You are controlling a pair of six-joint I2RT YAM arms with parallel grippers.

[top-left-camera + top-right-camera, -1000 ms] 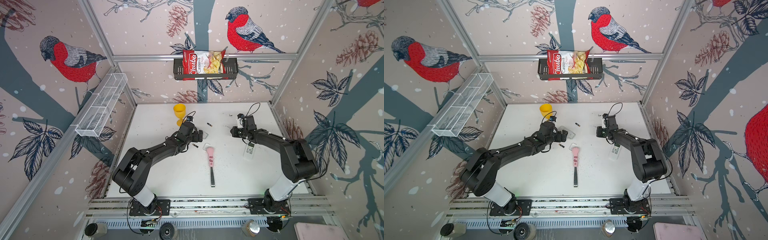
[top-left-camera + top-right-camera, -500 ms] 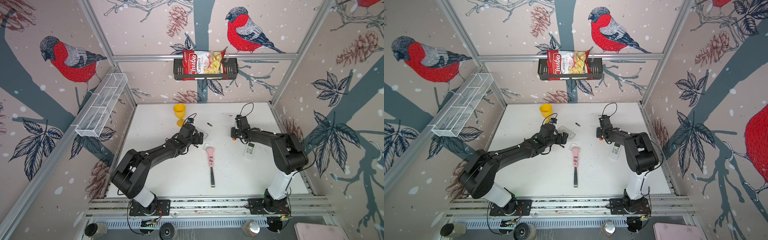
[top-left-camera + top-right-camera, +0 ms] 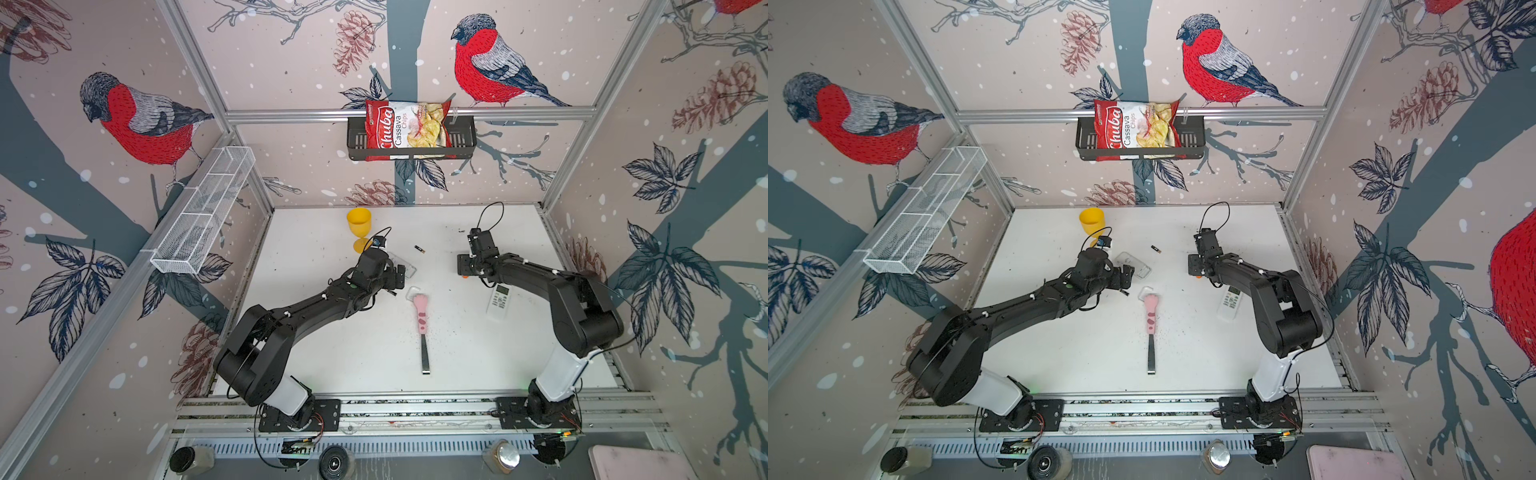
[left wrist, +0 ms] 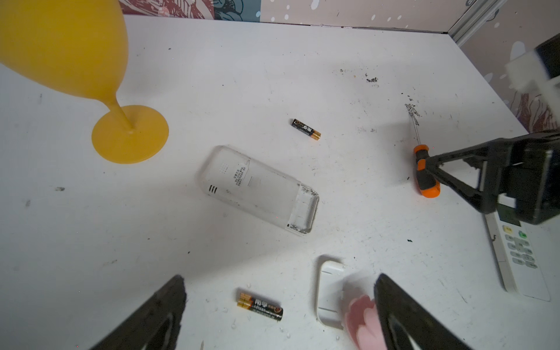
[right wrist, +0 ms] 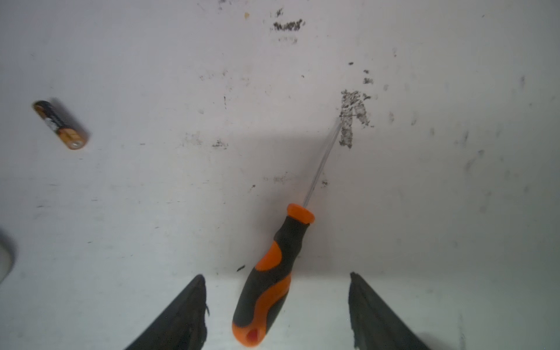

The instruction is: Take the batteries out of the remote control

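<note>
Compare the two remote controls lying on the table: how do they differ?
The back-up remote lies face down; the face-up remote shows its screen and buttons. The back-up remote's battery bay is open and empty; the face-up remote's bay is hidden. Both are pale, slim and flat on the table.

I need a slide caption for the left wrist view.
Opened remote control face down on the table; one battery beyond it, another near the open left end effector.
</note>
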